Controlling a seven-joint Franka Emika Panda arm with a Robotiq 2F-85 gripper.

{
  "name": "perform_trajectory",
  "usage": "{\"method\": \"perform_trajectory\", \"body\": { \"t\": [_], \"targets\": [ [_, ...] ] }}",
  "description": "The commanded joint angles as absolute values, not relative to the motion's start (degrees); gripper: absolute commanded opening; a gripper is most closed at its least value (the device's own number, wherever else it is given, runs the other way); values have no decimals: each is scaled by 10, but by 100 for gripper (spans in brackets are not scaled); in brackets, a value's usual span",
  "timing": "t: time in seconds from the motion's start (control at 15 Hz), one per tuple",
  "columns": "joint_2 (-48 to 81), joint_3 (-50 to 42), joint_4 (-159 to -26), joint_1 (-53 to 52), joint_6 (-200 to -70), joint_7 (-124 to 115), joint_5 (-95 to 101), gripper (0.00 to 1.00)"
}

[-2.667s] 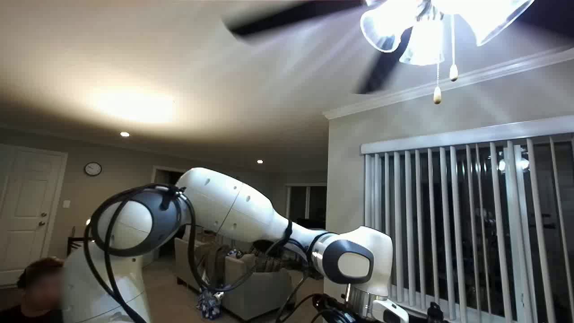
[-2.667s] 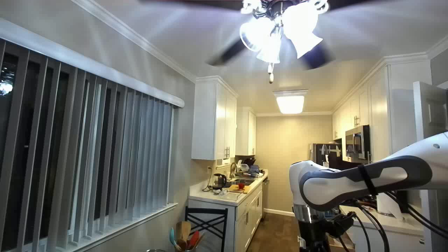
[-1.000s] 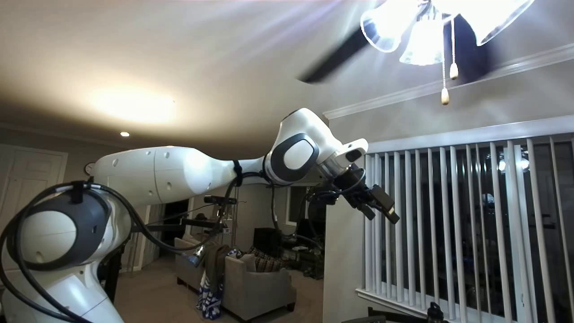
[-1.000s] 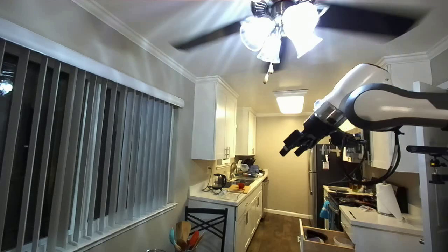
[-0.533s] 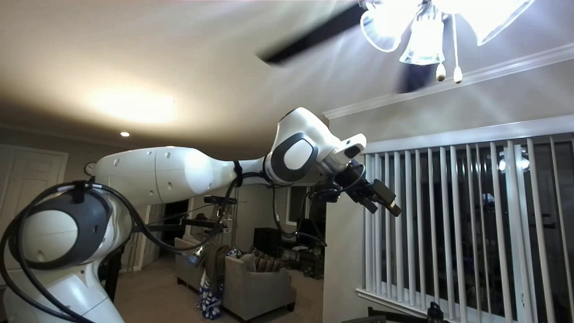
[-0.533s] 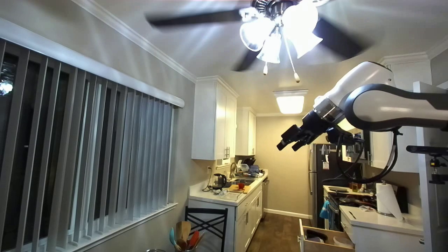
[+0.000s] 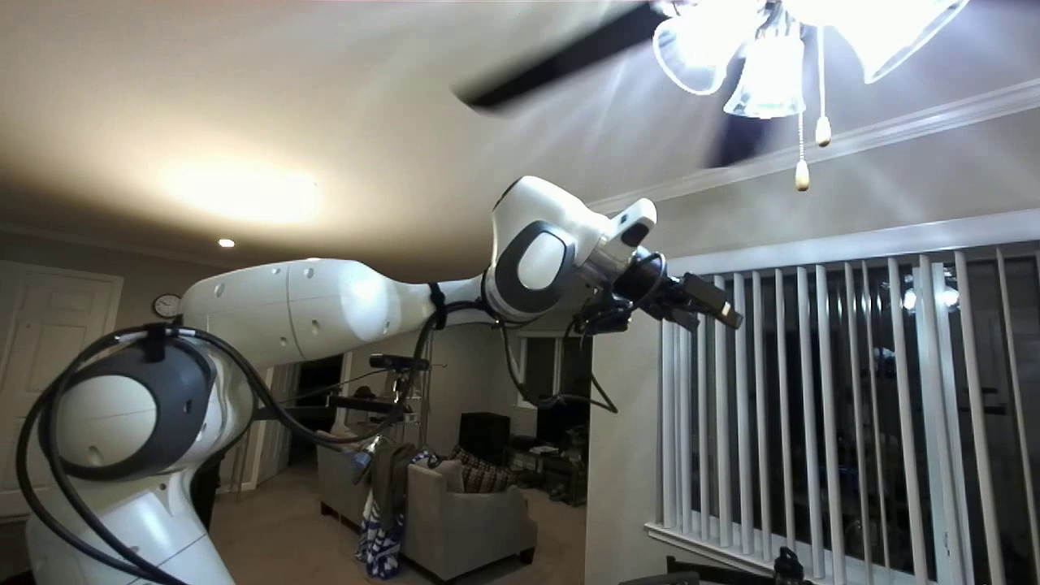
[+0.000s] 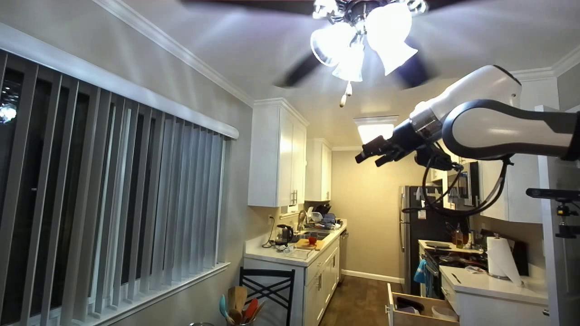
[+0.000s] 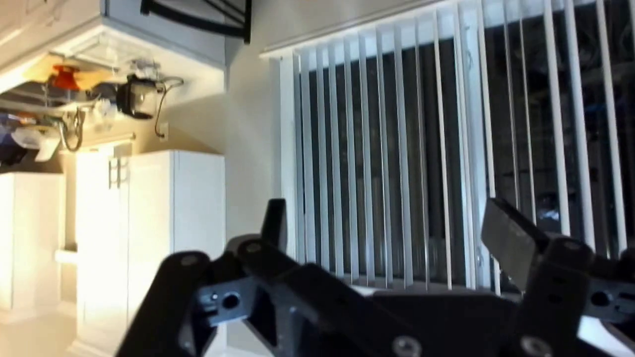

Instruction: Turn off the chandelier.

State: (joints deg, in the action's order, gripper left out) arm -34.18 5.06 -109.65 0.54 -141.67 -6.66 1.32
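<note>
The chandelier is a lit ceiling fan light with bright glass shades (image 7: 764, 77), also lit in an exterior view (image 8: 350, 63). Two pull chains hang under it, ending in pale knobs: a lower knob (image 7: 802, 175) and a higher knob (image 7: 823, 132). The lower knob (image 8: 342, 100) and higher knob (image 8: 349, 88) nearly overlap in an exterior view. My gripper (image 7: 712, 318) is below the knobs in both exterior views (image 8: 370, 160), apart from them, fingers pointing sideways and slightly down. In the wrist view the gripper (image 9: 384, 218) is open and empty. The chandelier and chains are out of that view.
Dark fan blades (image 7: 561, 65) spin around the lights. A window with vertical blinds (image 7: 780, 406) stands behind the gripper; the blinds (image 9: 367, 148) also fill much of the wrist view, which is upside down. White cabinets (image 8: 277, 154) and a ceiling light (image 8: 375, 131) are farther back.
The arm has risen from low in the picture, and the gripper has swung from pointing down to nearly level. The pull chains have swung about. The fan blades keep turning, and the lights stay lit.
</note>
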Motion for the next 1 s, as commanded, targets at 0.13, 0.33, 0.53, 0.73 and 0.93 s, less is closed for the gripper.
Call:
{"method": "perform_trajectory", "body": {
  "t": [0.13,0.33,0.53,0.73,0.93],
  "targets": [
    [-254,79,-1007,49,-1600,-83,66,100],
    [-221,90,-972,99,-1693,-111,99,100],
    [-196,123,-944,183,-1781,-160,140,100],
    [-182,186,-913,313,-1862,-223,177,100],
    [-190,254,-902,428,-1877,-252,172,100]
  ]
}}
